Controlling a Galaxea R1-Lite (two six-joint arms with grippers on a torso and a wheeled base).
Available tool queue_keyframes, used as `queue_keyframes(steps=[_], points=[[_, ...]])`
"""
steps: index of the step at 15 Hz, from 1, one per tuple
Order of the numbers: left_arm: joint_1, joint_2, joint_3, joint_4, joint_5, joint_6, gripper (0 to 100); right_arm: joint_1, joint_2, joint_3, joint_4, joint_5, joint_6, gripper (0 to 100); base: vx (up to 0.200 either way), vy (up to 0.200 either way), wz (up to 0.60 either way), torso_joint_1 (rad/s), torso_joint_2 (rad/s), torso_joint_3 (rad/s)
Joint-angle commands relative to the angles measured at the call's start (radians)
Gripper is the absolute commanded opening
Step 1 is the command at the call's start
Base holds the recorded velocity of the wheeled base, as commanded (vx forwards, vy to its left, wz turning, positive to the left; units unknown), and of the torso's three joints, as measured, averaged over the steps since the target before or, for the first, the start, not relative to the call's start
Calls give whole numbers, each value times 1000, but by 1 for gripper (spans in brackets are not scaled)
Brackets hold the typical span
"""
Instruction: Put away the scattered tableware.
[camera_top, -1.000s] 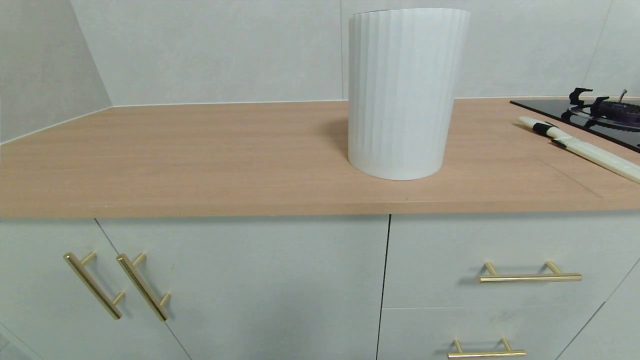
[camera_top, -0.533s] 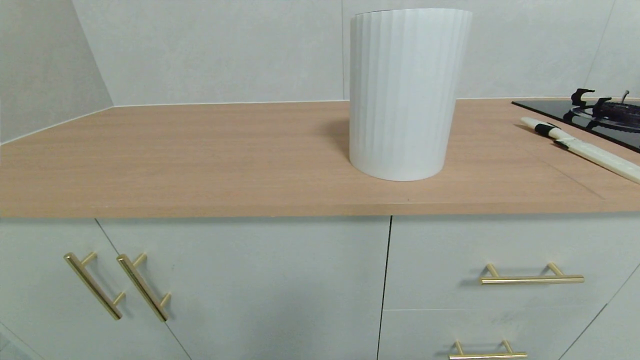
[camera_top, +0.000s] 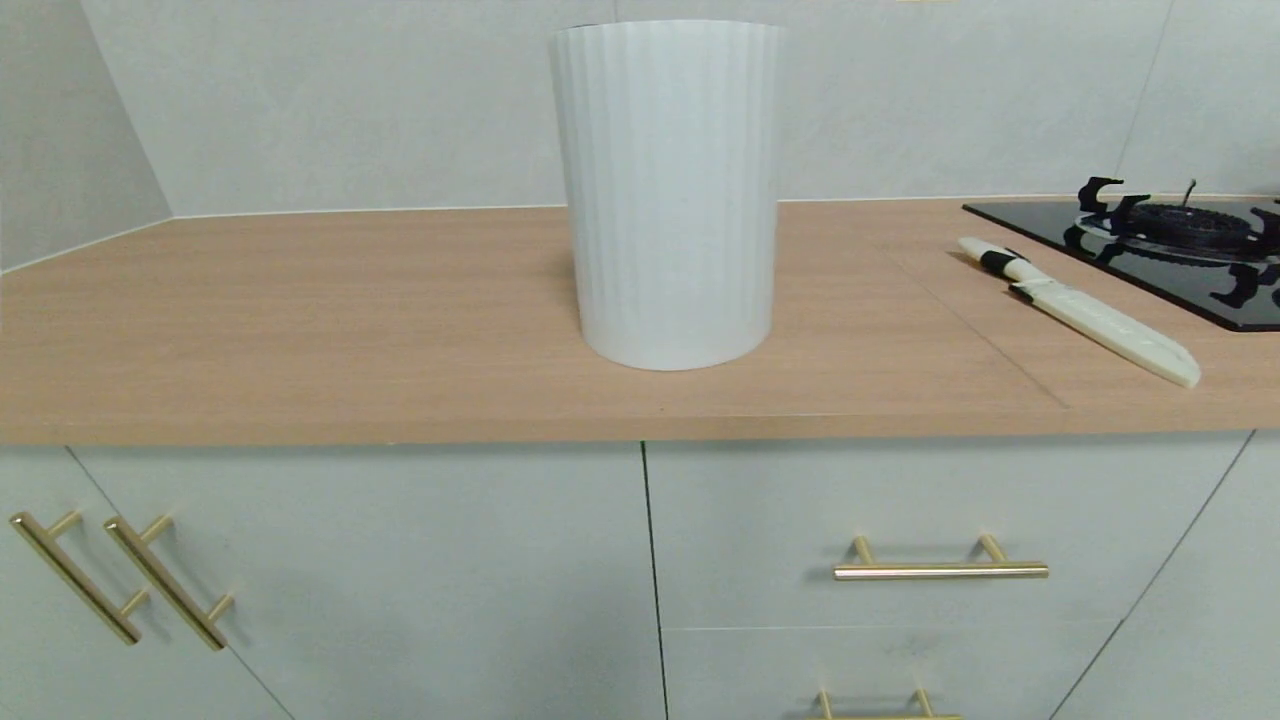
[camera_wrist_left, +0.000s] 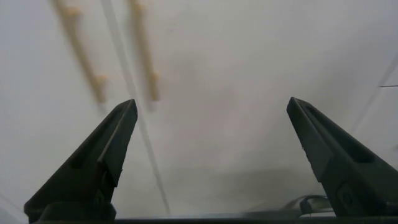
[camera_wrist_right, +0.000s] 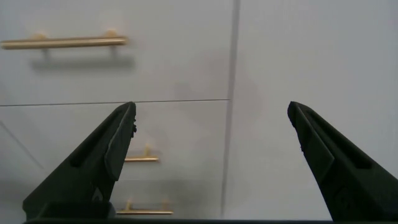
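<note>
A tall white ribbed container stands upright on the wooden counter, near its front edge. A cream-bladed knife with a cream and black handle lies flat on the counter to the right, beside the stove. My left gripper is open, low in front of the cabinet doors with their brass handles. My right gripper is open too, facing the drawer fronts and a brass drawer handle. Nothing is between either pair of fingers.
A black glass stove with a burner grate sits at the counter's far right. Below the counter are grey cabinet doors with angled brass handles on the left and drawers with brass handles on the right. Tiled walls close the back and left.
The head camera has turned to the right, so container, knife and stove sit further left in the picture. Nothing on the counter has moved.
</note>
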Motion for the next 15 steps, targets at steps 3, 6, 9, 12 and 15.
queue_keyframes(steps=[3, 6, 9, 12, 15], points=[[0, 0, 0, -1, 0, 0, 100, 0, 1, 0, 0, 0, 0, 100, 0, 0, 0, 0, 0, 0], [0, 0, 0, -1, 2, 0, 100, 0, 1, 0, 0, 0, -2, 100, 0, 0, 0, 0, 0, 0], [0, 0, 0, -1, 0, 0, 100, 0, 1, 0, 0, 0, -2, 100, 0, 0, 0, 0, 0, 0], [1, 0, 0, -1, 0, 0, 100, 0, 1, 0, 0, 0, -2, 100, 0, 0, 0, 0, 0, 0], [0, 0, 0, -1, 2, 0, 100, 0, 1, 0, 0, 0, -2, 100, 0, 0, 0, 0, 0, 0]])
